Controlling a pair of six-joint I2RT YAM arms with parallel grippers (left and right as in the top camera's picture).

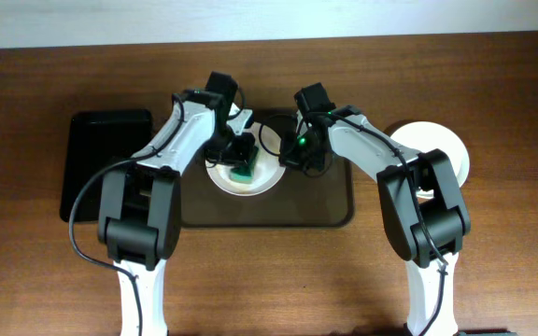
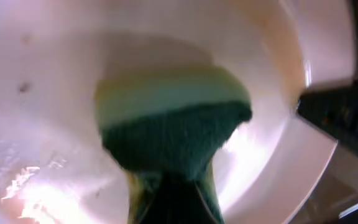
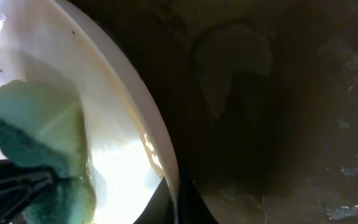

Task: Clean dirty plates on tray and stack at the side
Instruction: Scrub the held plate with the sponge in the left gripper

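Note:
A white plate (image 1: 261,183) lies on the dark brown tray (image 1: 330,203), at its back left. My left gripper (image 1: 237,151) is shut on a green and yellow sponge (image 1: 243,172) and presses it onto the plate. In the left wrist view the sponge (image 2: 173,124) sits on the plate (image 2: 42,93), with the fingers (image 2: 176,202) at the bottom edge. My right gripper (image 1: 293,161) is shut on the plate's right rim. The right wrist view shows the rim (image 3: 157,143) between its fingers (image 3: 182,202), with brown-yellow streaks, the sponge (image 3: 36,137) and the tray (image 3: 278,124). White plate (image 1: 442,147) lies off the tray at the right.
A smaller glossy black tray (image 1: 101,159) lies on the wooden table (image 1: 45,280) at the left. Both arms reach in over the brown tray's left and right edges. My right arm passes over the plate at the right.

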